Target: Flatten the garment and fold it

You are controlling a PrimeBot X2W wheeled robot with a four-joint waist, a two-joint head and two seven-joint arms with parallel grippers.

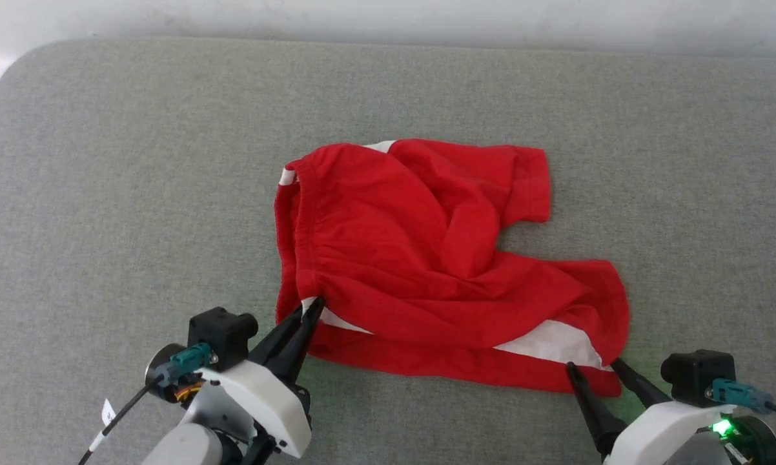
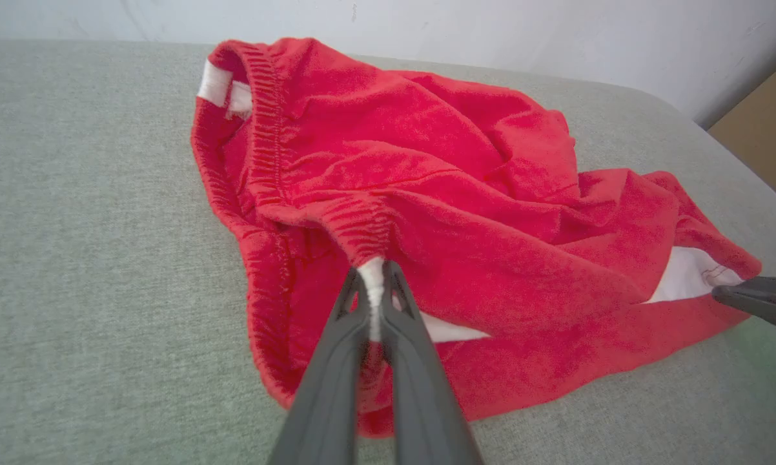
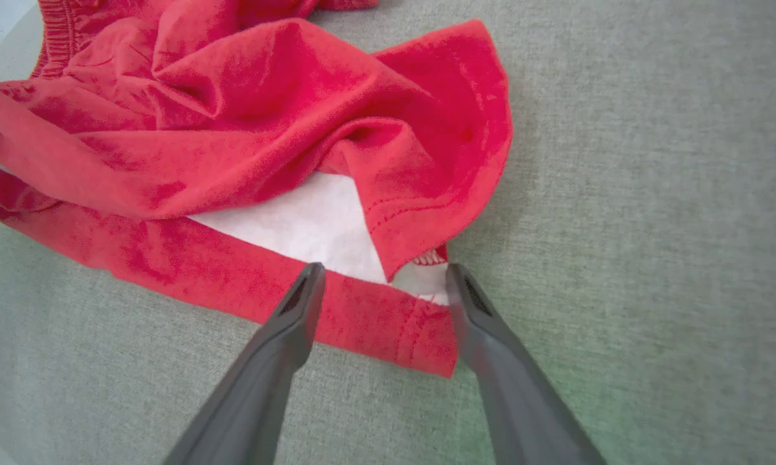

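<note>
The garment (image 1: 427, 252), bright red shorts with white side stripes, lies crumpled in the middle of the grey padded table (image 1: 104, 161). Its gathered waistband (image 2: 265, 148) faces left. My left gripper (image 1: 312, 307) is shut on the white stripe at the waistband's near corner (image 2: 374, 274). At the lower right, my right gripper (image 1: 593, 365) stands open, its two fingers straddling the near leg's hem corner (image 3: 420, 274), where a white stripe panel (image 3: 304, 223) shows. The right gripper's fingertip (image 2: 749, 298) appears at the right edge of the left wrist view.
Grey fabric surface spreads around the shorts on every side. A pale wall (image 1: 388, 19) runs along the table's far edge. The table's rounded far-left corner (image 1: 20, 64) is in the head view. A tan panel (image 2: 765, 123) stands beyond the table's right side.
</note>
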